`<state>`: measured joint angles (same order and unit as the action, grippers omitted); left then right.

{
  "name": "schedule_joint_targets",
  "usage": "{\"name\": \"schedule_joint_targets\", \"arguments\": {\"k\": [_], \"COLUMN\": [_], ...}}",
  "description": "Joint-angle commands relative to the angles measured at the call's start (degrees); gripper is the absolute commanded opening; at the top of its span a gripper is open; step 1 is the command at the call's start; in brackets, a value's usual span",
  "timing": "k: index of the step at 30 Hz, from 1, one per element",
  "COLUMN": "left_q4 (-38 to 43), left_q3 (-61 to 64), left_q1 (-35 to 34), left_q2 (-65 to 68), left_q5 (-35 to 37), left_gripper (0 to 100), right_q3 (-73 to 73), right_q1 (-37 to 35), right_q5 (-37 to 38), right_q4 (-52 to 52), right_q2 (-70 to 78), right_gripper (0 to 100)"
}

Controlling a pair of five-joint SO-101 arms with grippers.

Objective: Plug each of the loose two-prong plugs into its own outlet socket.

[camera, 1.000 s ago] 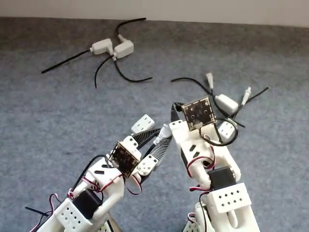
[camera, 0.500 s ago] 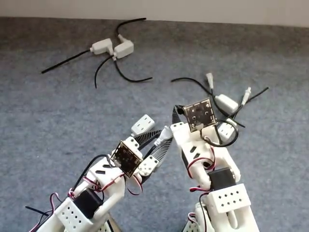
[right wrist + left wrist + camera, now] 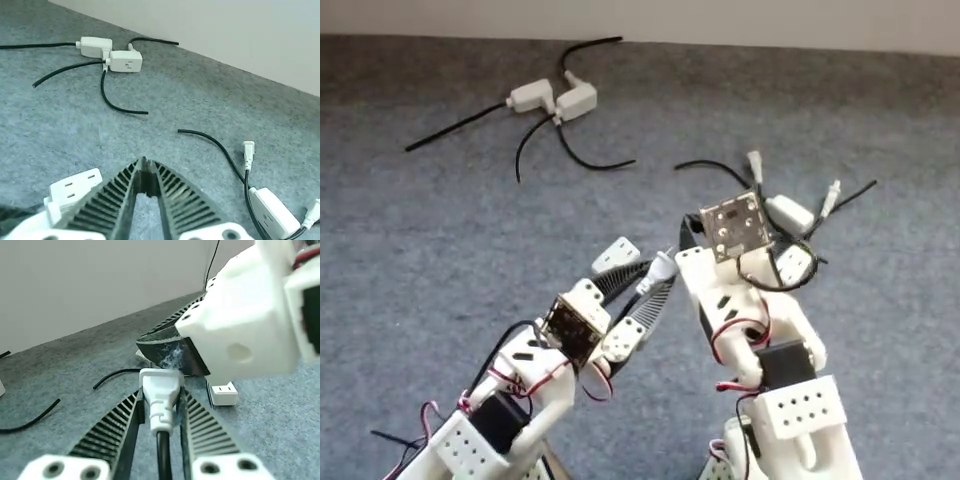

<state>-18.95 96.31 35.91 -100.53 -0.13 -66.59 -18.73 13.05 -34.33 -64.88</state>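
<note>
Plug [image 3: 159, 405], white w/ black cord, clamped in left pincer [image 3: 161, 391]; right pincer [image 3: 146, 172] closed.

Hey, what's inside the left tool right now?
A white two-prong plug is clamped in the left tool, its black cord trailing back toward the wrist. Its prongs can be seen, pointing toward the right tool just ahead.

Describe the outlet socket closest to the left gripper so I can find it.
On the grey carpet, look right beside the left gripper, which holds a white plug. The white outlet socket lies there alone, not among black cords like the others.
</note>
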Motion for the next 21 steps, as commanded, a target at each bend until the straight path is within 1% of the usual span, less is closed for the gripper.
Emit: {"name": "schedule_joint_targets", "arguments": {"k": [1, 5, 12, 14, 18, 21], "left_q4": [3.0, 3.0, 3.0, 3.0, 3.0, 2.9], "left_q3": [0.8, 0.8, 0.8, 0.8, 0.8, 0.8], "left_q1": [-1.5, -1.5, -1.5, -1.5, -1.5, -1.5], "left_q2": [-0.8, -0.8, -0.8, -0.8, -0.8, -0.8], "left_q5": [0.4, 0.4, 0.3, 0.3, 0.3, 0.3], "left_gripper": [1, 1, 1, 1, 1, 1], "right_q3": [6.2, 3.0, -11.8, -14.0, -10.5, -5.0], "right_q1": [-0.3, -0.3, -0.3, -0.1, -0.1, -0.1], "right_q5": [0.6, 0.4, 0.8, 0.8, 0.8, 0.8], "right_q4": [-3.6, -1.5, 6.3, 7.0, 6.6, 3.3], "right_q2": [0.3, 0.7, 0.7, 0.3, 0.5, 0.5], "right_gripper": [0.7, 0.7, 0.7, 0.7, 0.7, 0.7]}}
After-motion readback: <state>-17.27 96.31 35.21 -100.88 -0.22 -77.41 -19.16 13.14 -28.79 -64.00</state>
